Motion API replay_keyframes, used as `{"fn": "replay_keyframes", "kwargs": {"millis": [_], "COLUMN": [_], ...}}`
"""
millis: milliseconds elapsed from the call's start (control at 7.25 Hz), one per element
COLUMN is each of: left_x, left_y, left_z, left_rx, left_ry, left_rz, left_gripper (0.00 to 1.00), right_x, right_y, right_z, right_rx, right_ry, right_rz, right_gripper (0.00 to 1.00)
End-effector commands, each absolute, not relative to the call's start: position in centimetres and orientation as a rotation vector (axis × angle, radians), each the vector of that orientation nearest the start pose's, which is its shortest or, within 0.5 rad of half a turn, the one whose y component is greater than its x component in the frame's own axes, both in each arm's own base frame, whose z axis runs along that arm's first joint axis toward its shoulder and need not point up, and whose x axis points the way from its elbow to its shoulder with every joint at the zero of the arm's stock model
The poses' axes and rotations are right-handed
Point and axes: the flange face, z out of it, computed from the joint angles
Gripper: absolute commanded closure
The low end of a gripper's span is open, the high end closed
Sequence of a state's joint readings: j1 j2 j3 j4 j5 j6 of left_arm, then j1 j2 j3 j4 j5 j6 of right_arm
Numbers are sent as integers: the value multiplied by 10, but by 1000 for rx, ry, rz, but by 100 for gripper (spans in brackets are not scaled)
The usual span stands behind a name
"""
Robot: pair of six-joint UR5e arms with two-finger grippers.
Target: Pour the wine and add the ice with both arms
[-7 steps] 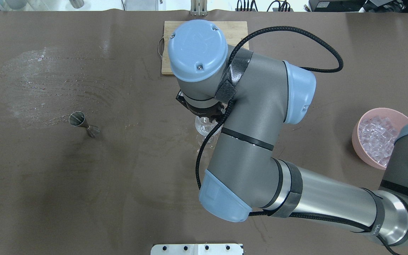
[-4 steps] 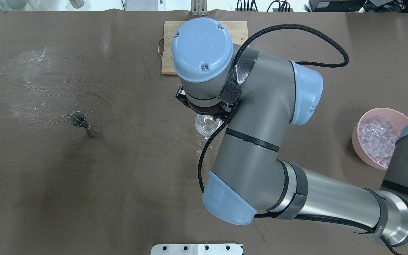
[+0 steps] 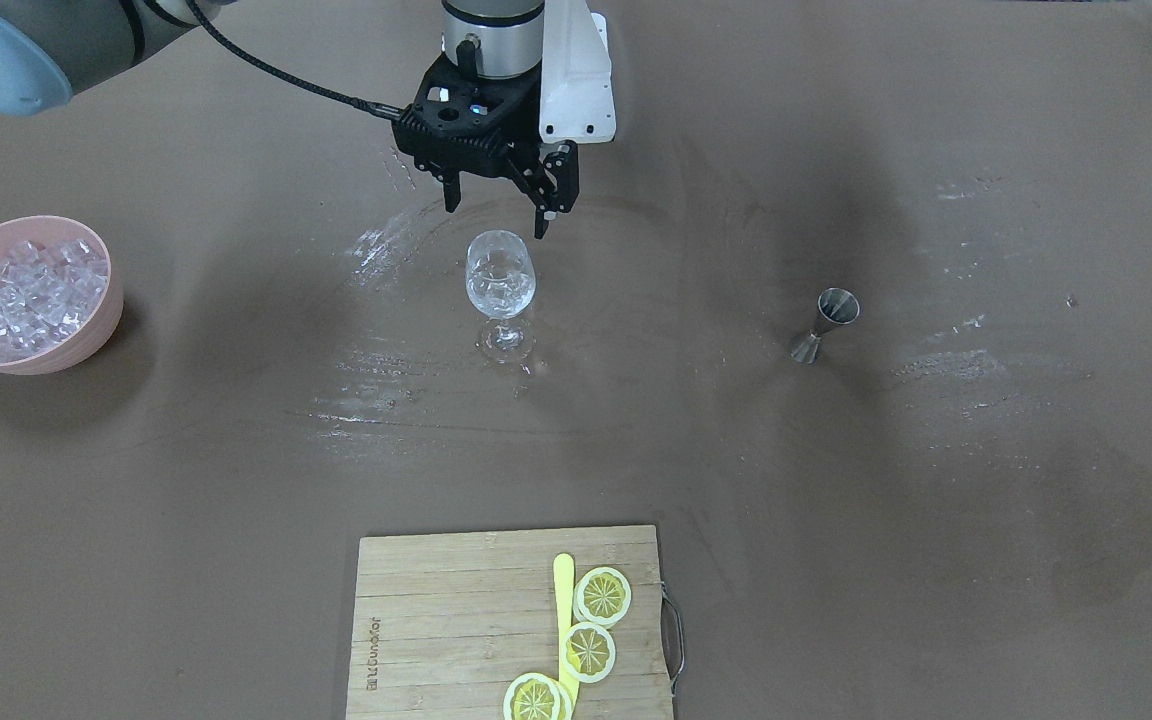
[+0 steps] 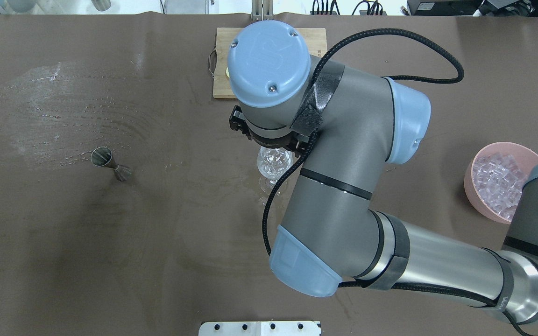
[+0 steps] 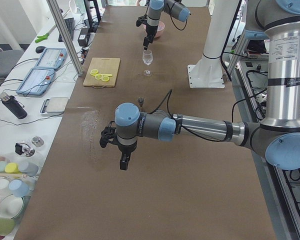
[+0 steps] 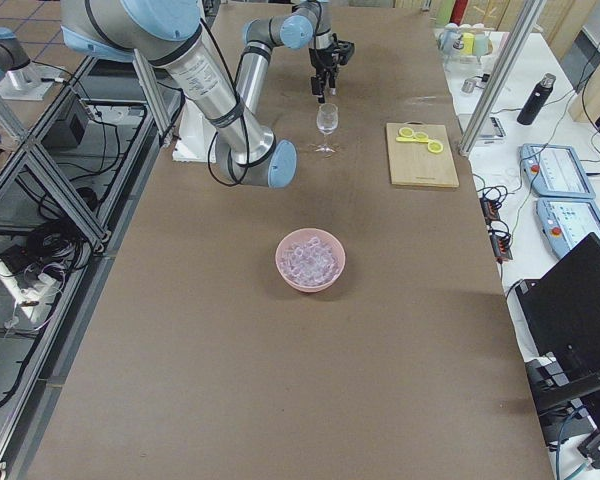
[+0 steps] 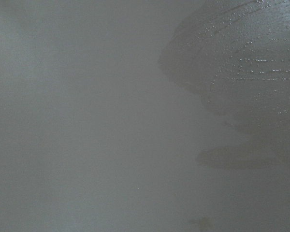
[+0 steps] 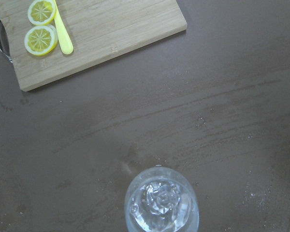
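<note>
My right gripper (image 3: pixel 498 212) hangs open and empty just above a clear wine glass (image 3: pixel 501 275) that stands upright mid-table. The glass holds clear ice cubes, seen from above in the right wrist view (image 8: pixel 161 207). More ice (image 3: pixel 28 285) fills a pink bowl (image 3: pixel 101 325), which also shows in the overhead view (image 4: pixel 473 189) at the right edge. My left gripper (image 5: pixel 124 161) shows only in the exterior left view, well above bare table, and I cannot tell whether it is open. The left wrist view shows only wet table.
A steel jigger (image 3: pixel 824 322) stands on the left arm's side of the glass. A wooden cutting board (image 3: pixel 436 620) with lemon slices (image 3: pixel 591 648) and a yellow utensil lies at the far edge. Water streaks mark the brown mat. A white arm stand (image 5: pixel 206 75) sits at the robot's side.
My right wrist has shifted slightly upwards, still over the glass. The glass, the jigger and the bowl have not moved.
</note>
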State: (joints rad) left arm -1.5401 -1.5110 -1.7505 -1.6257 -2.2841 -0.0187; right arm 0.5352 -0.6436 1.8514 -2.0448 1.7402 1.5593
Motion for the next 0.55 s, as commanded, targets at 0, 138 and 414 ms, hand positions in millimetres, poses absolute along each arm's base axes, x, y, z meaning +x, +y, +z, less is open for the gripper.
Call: {"fn": "replay_keyframes", "kwargs": {"millis": [0, 138, 414], "left_x": [-54, -54, -54], "left_y": [-477, -477, -468], "left_z": [598, 600, 609], "left_rx": [146, 135, 82], "left_ry": [711, 705, 712], "left_rz": [72, 68, 41], "left_gripper": [1, 1, 1], "right_x": [-437, -401, -309], "right_y": [-424, -452, -511], "right_z": [78, 109, 176], "right_rx": [45, 26, 55], "right_ry": [-768, -751, -727], "right_rz": [391, 348, 229], "right_gripper": [0, 0, 0]}}
